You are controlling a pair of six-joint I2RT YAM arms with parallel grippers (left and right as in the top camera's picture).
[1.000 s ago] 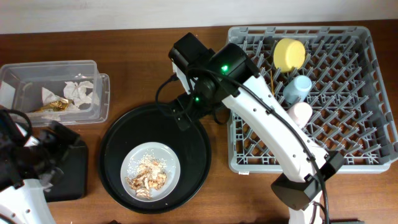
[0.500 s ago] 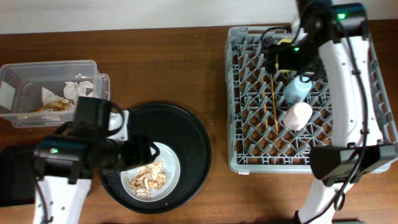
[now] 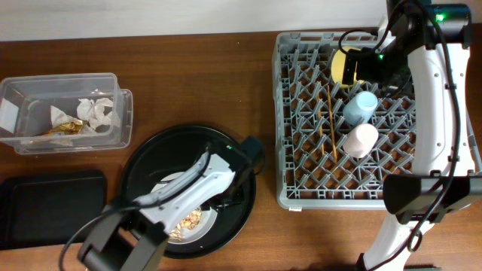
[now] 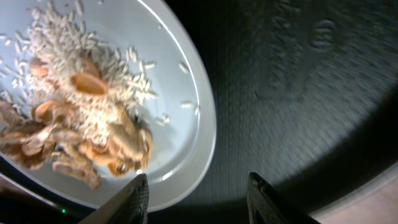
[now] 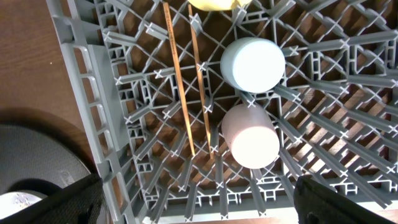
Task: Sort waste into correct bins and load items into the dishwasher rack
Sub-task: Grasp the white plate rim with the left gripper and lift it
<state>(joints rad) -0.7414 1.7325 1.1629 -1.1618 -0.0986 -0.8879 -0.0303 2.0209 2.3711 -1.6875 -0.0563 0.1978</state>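
1. My overhead camera looks straight down from high up, taking in the whole table (image 3: 188,75), from clear tub (image 3: 30,105) to dishwasher rack (image 3: 297,90).
2. My left wrist camera sits very close above the plate (image 4: 199,137), which overhead also shows.
3. My right wrist camera looks down on the dishwasher rack from farther off; overhead shares it, and the round black tray (image 5: 37,155) at the corner.

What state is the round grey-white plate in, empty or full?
Not empty: the round grey-white plate holds pale rice and brownish food scraps, and sits on the large round black tray.
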